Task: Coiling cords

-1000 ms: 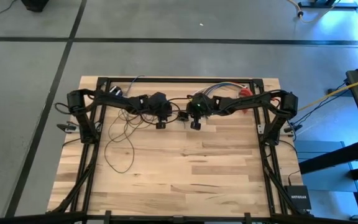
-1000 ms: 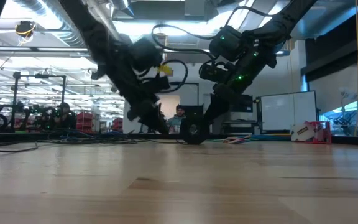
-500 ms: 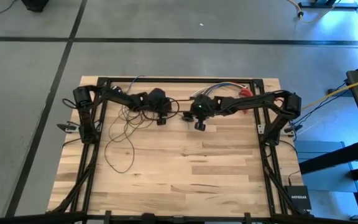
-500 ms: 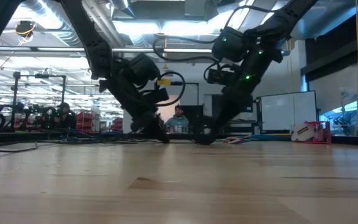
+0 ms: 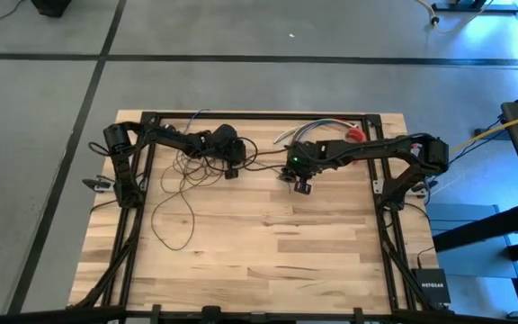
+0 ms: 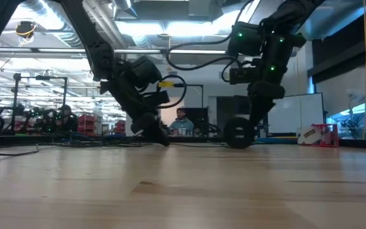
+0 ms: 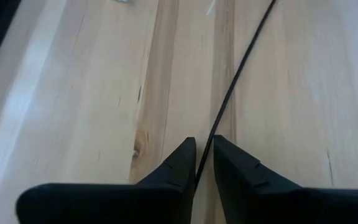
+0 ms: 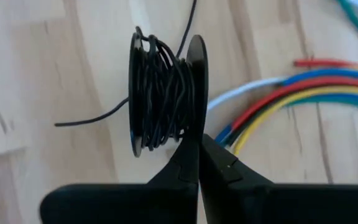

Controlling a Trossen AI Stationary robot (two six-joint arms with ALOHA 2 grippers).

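The cord (image 5: 174, 193) lies mostly as loose loops on the left half of the worktop (image 5: 268, 261), with one strand running right, across the far middle, to a small black spool (image 8: 163, 93) already wound with many turns. The right gripper (image 5: 301, 183) holds that spool by its flange, fingers (image 8: 191, 165) pinched fully closed on the thin rim, so that the spool stands on edge and more turns can be laid onto it. In the low view the spool (image 6: 237, 135) rests low at the worktop, under the right gripper.

The left gripper (image 7: 204, 152) straddles the strand (image 7: 241, 62) with its fingers nearly together around it. Whether they clamp it yet I cannot tell; a sliver of gap shows on either side. This placement looks meant to guide the cord and keep it taut as it feeds towards the spool.

Both arms reach in from the worktop's far corners, stretched low and nearly level towards the middle, wrists tipped down. The left gripper (image 5: 230, 171) sits just left of centre, the right one just right of it, near each other but apart. A bundle of coloured wires (image 8: 303, 93) lies just beyond the spool, not involved.
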